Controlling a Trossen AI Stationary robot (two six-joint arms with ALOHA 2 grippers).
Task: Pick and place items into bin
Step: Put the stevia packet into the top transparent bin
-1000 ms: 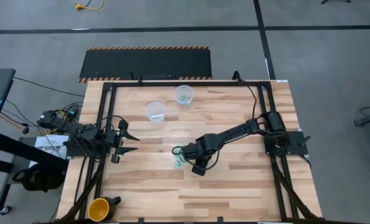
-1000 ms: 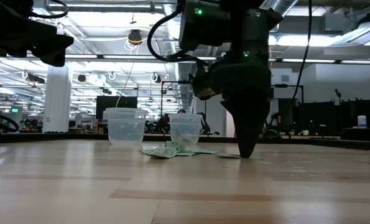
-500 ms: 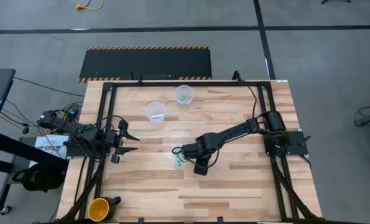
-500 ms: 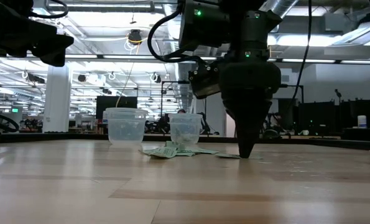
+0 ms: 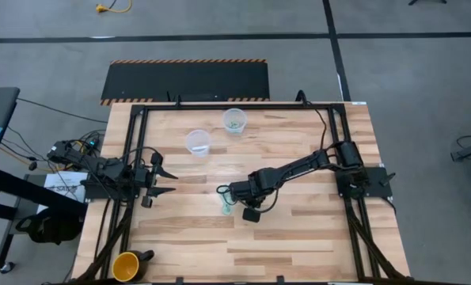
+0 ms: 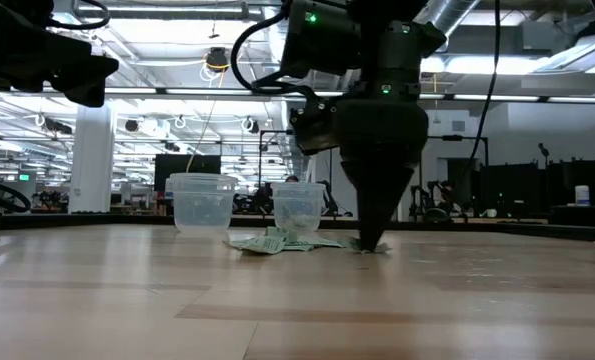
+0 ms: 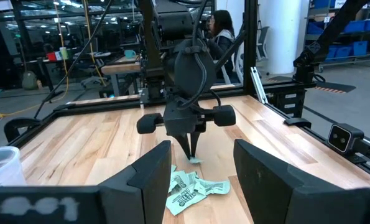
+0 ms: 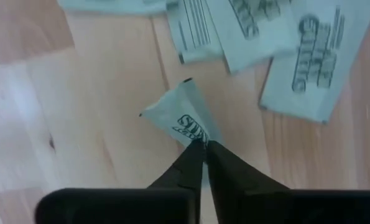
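Two arms over the wooden desk (image 5: pixel 298 237), and the action is all on the right! The right hand (image 8: pixel 203 146) is down at the desk near its middle, fingertips pinched together on the middle of one mint-green and white packet (image 8: pixel 181 118), which lies flat on the wood. In the low view that right hand points straight down, tips touching the desk beside the scattered pile of packets (image 6: pixel 282 242). More packets (image 8: pixel 309 56) lie just beyond the pinched one, some overlapping each other.

Out at the desk's left edge, the left hand (image 5: pixel 165 182) hangs clear of the surface, fingers spread, gripping nothing. Its own camera looks across at the right arm and the loose packets.

Towards the far side stand two clear plastic cups: the left cup (image 5: pixel 198 142) and the right cup (image 5: pixel 234 120), well apart from the pile. The right cup shows something greenish inside. A yellow mug (image 5: pixel 126 266) sits at the near left corner. A person (image 7: pixel 222 34) is in the room beyond.
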